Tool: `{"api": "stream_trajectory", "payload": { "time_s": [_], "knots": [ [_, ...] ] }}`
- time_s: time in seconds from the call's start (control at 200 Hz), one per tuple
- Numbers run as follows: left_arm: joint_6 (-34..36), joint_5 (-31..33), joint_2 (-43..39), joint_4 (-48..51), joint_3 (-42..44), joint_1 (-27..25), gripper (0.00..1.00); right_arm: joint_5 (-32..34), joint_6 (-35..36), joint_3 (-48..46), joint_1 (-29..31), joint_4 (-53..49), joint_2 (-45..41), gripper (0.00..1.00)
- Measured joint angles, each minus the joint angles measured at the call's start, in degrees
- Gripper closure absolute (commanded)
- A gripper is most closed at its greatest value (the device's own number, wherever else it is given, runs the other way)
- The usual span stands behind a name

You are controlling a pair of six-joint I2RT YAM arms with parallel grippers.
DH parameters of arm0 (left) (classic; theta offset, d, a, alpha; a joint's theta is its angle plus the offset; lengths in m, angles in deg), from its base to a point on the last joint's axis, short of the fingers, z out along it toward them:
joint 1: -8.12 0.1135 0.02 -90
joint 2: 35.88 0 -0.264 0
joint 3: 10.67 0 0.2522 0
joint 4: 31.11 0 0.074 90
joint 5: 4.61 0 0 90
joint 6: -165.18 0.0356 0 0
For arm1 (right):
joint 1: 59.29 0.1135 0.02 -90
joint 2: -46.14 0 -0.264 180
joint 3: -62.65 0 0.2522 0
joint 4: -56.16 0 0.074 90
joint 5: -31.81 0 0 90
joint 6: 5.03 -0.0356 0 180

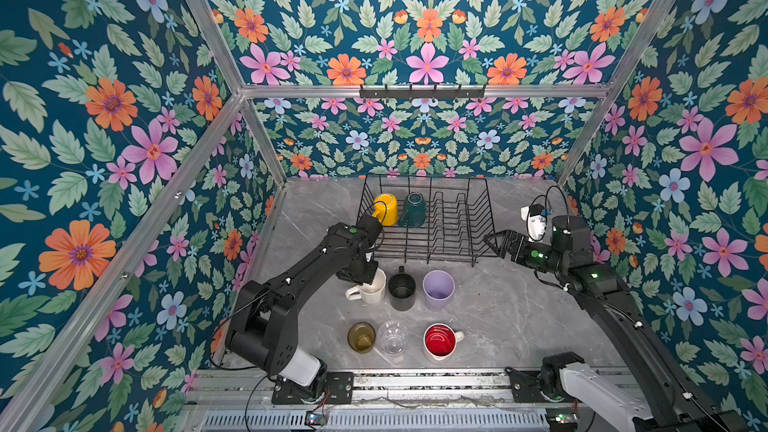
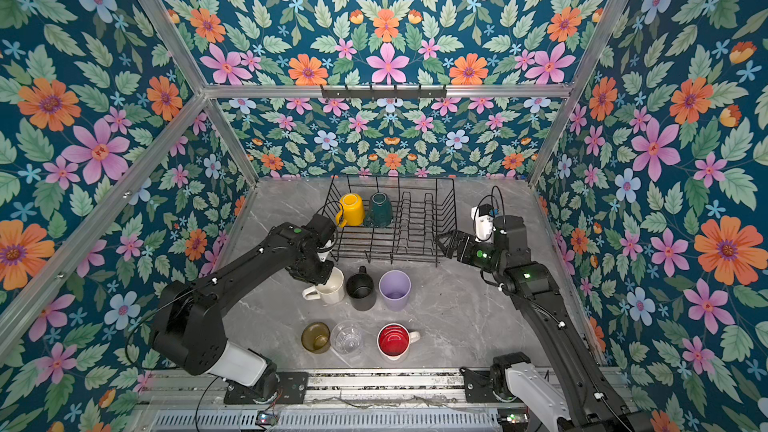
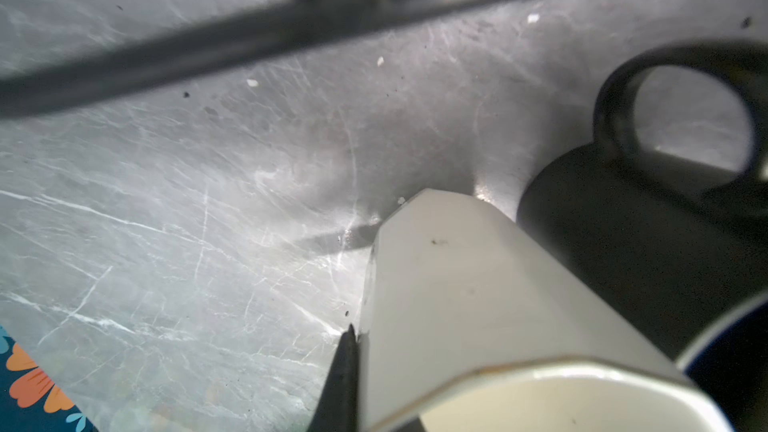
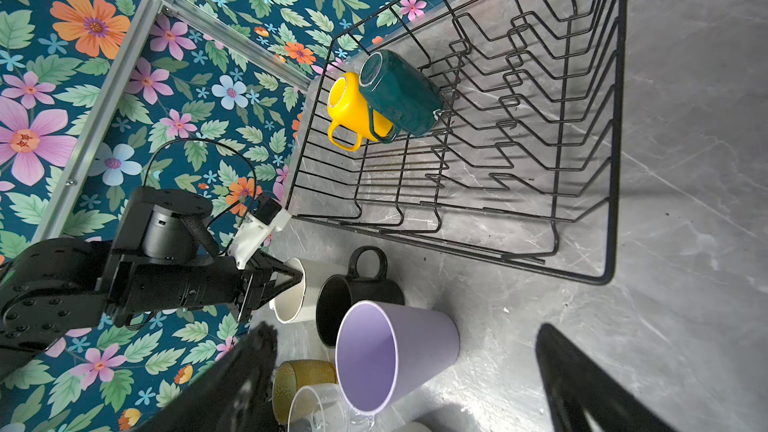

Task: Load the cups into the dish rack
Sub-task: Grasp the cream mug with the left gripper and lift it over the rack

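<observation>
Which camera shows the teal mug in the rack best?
The right wrist view: the teal mug is large and unblocked there, bottom up, beside the yellow mug. Both top views show it small and distant. The left wrist view does not show it.

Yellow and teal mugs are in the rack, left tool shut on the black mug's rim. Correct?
No. The left tool is shut on the cream mug at its rim, not on the black mug, as the right wrist view shows. The rest holds.
</observation>
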Motion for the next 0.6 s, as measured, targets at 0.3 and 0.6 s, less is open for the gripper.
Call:
{"api": "stream_trajectory", "payload": {
  "time_s": [0.3,0.6],
  "knots": [
    [0.3,2.0,-8.4,2.7,-5.8,1.7,1.00,-0.6,0.0,0.2,0.0,0.3,0.3,0.03],
    [1.8,-6.3,-15.4,-3.1,-11.8,7.7,1.00,-3.7,-0.3,0.2,0.0,3.0,0.5,0.03]
  ]
}}
